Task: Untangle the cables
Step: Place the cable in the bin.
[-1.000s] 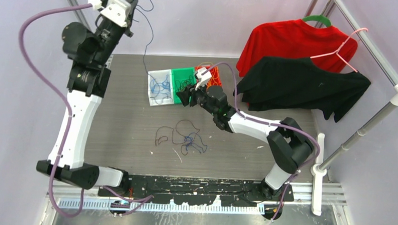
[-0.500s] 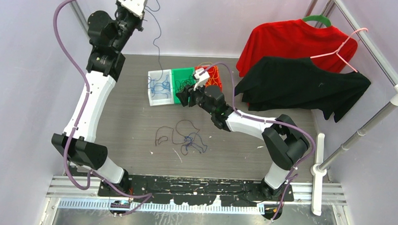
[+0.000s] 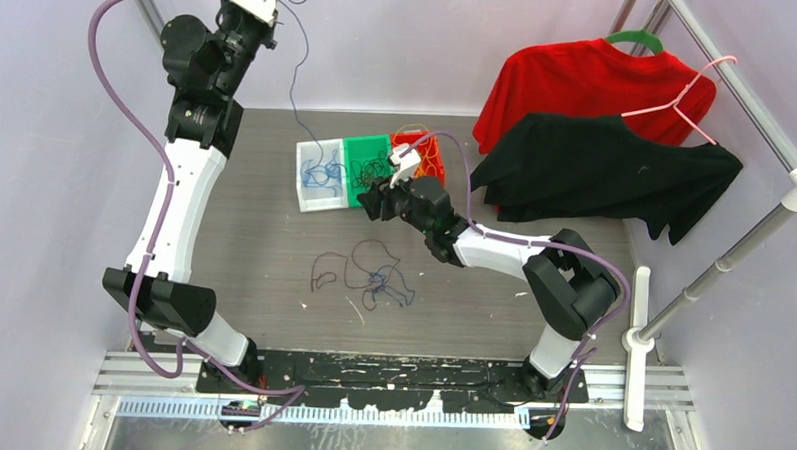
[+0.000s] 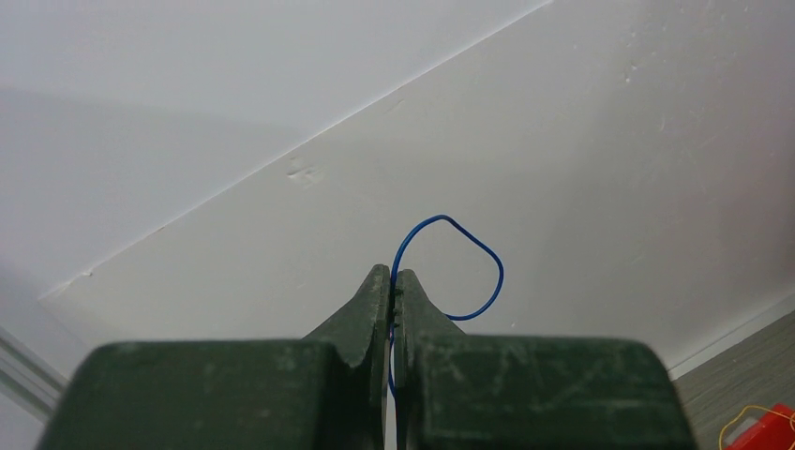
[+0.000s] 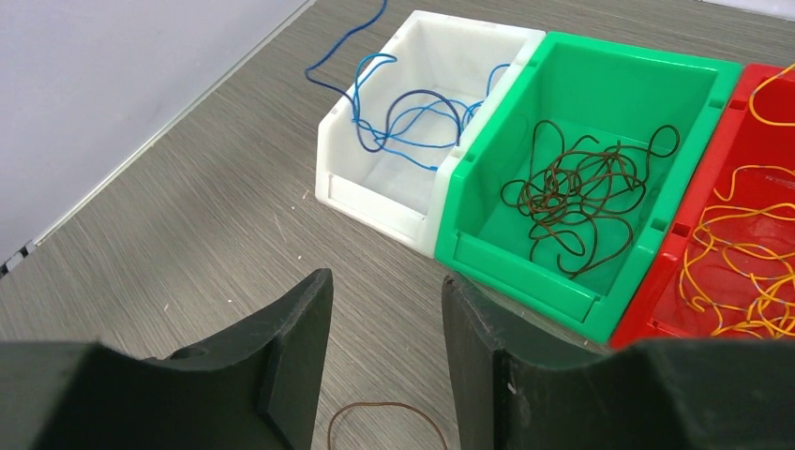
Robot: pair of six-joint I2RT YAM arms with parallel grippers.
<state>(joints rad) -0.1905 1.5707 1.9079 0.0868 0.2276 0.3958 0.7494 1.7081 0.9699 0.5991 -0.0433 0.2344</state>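
Cables [image 3: 373, 279], thin floppy wires in blue, orange and dark brown, sit sorted by colour in white, red and green bins, with a few blue and brown ones loose on the grey wood-grain table [image 3: 254, 240]. One thin blue wire [image 4: 473, 258] is pinched in the closed jaws of the left gripper [image 4: 392, 281], raised high by the back wall. Its long axis drops almost straight down into the white plastic bin [image 5: 375, 192]. The right gripper [image 5: 386, 281] hovers at the front edge of the green bin, jaws apart and empty, with a thin brown wire loop [image 5: 384, 404] lying just below them.
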